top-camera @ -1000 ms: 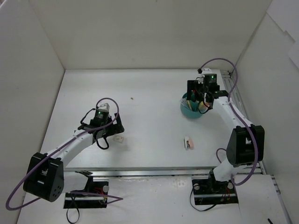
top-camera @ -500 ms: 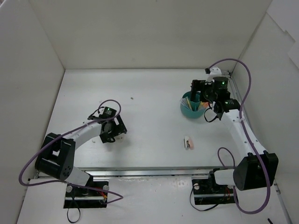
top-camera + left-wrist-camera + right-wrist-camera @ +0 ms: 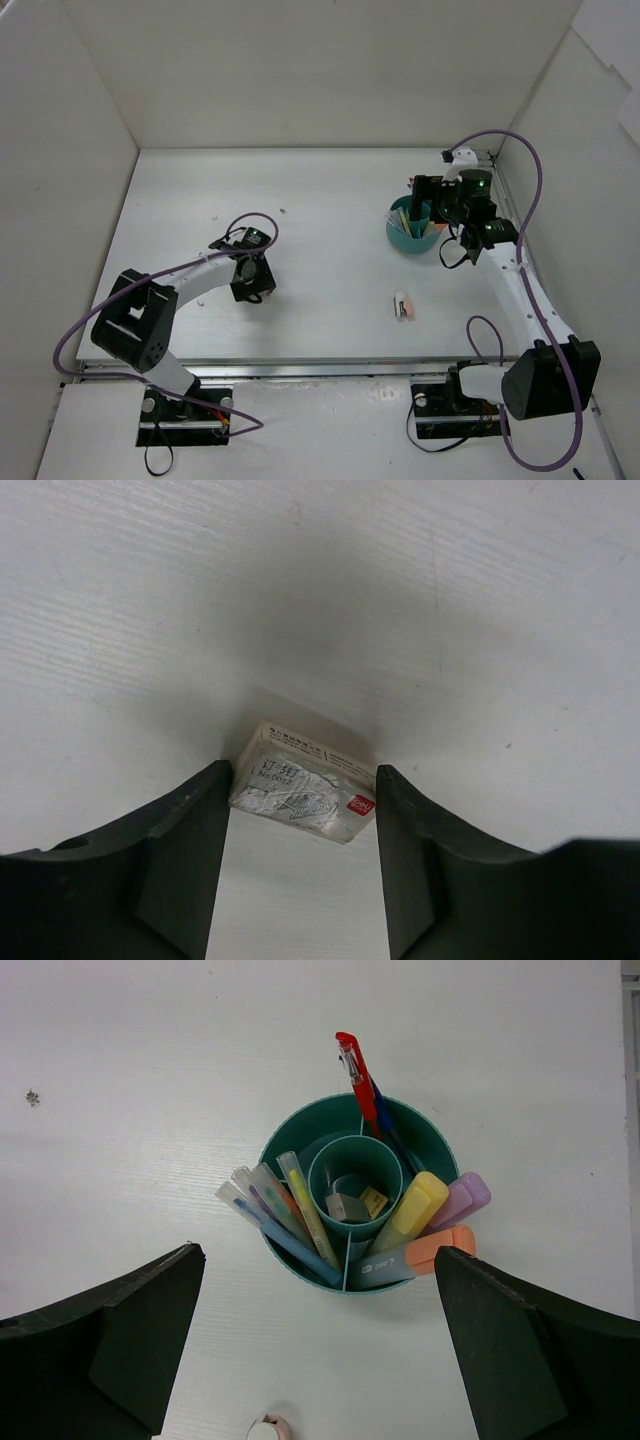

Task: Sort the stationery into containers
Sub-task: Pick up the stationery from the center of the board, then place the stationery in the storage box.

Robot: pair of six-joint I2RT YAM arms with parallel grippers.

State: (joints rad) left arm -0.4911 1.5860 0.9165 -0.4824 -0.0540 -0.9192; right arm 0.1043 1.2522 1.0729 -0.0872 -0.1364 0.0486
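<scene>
Nearest the arm bases, lower centre-right of the overhead view, a small pink-and-white eraser (image 3: 403,306) lies loose on the pale, faintly grained worktop (image 3: 320,200), one more to collect. Left of centre, the left claw (image 3: 303,778) is down low, its dark flat-faced fingers pressed on both ends of a wrapped eraser (image 3: 302,794). It's a little white block in crinkly clear film, with a printed label and a red tab at one corner. Whether it has left the surface, I cannot tell. So this reads as the pick-up. Next comes a lift and a short carry towards the right.

Over there stands the teal organiser (image 3: 296,1125), smooth round plastic with a centre tube and a divided outer ring. It's bristling with a red pen (image 3: 352,1068), a chunky yellow highlighter (image 3: 416,1204) and thin pale markers. The right claw (image 3: 318,1252) hangs above it, spread wide, holding nothing. Small erasers appear to sit in the centre tube, so that narrow well looks like the target.
</scene>
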